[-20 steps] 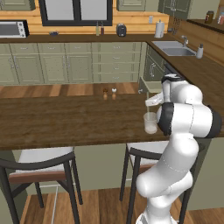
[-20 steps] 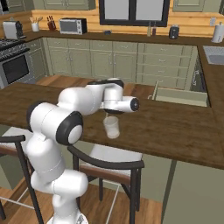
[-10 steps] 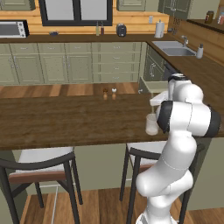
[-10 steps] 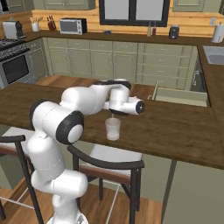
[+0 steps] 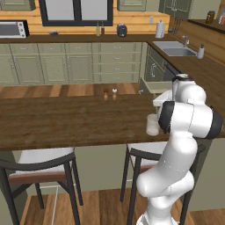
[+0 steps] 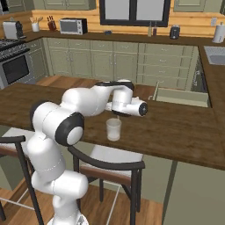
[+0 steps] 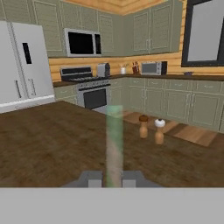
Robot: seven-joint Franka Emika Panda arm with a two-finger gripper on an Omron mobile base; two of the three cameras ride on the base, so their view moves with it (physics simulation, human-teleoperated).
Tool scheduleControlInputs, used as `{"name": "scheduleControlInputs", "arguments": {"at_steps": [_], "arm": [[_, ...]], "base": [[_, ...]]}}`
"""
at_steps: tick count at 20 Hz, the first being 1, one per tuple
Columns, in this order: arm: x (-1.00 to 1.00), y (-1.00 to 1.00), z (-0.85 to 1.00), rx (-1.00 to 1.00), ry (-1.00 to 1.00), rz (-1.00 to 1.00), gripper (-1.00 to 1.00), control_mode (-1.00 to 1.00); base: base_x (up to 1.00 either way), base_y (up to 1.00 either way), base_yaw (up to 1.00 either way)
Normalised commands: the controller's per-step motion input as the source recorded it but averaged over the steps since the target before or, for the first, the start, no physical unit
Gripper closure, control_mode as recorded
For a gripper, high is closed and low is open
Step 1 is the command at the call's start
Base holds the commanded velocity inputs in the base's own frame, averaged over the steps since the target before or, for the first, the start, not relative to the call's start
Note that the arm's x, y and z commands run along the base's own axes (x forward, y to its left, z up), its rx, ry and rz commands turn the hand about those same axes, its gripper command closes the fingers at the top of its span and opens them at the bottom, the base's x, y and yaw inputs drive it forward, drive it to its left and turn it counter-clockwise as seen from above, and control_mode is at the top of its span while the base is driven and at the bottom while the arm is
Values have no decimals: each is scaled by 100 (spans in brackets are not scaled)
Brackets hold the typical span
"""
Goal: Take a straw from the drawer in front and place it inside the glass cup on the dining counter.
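The glass cup [image 5: 152, 125] [image 6: 113, 129] stands upright near the front edge of the dining counter [image 5: 66, 121] [image 6: 176, 132]. My gripper [image 6: 115, 115] hovers just above the cup's rim; in the left base view my own arm hides only its right edge. In the hand view the gripper [image 7: 113, 178] is shut on the straw [image 7: 114, 140], a pale blurred band rising from between the fingertips [image 7: 90, 178]. Beyond the counter the drawer [image 5: 154, 86] [image 6: 181, 97] stands pulled out.
Pepper shaker [image 5: 105, 93] [image 7: 143, 126] and salt shaker [image 5: 114, 92] [image 7: 159, 131] stand on the counter's far edge. Two stools [image 5: 39, 167] [image 6: 110, 163] sit under its front. A sink [image 5: 178, 50] lies at the back right.
The hand has drifted a little to the right above the cup, and the forearm has swung with it. The cup has settled upright, slightly to the right.
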Motion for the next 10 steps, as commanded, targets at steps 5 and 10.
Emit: {"name": "scheduleControlInputs", "arguments": {"at_steps": [5,10], "arm": [[-8,0,0,3,0,0,100,-100],[-49,2,29,14,0,0,100,-100]], "base": [[0,0,0],[0,0,0]]}}
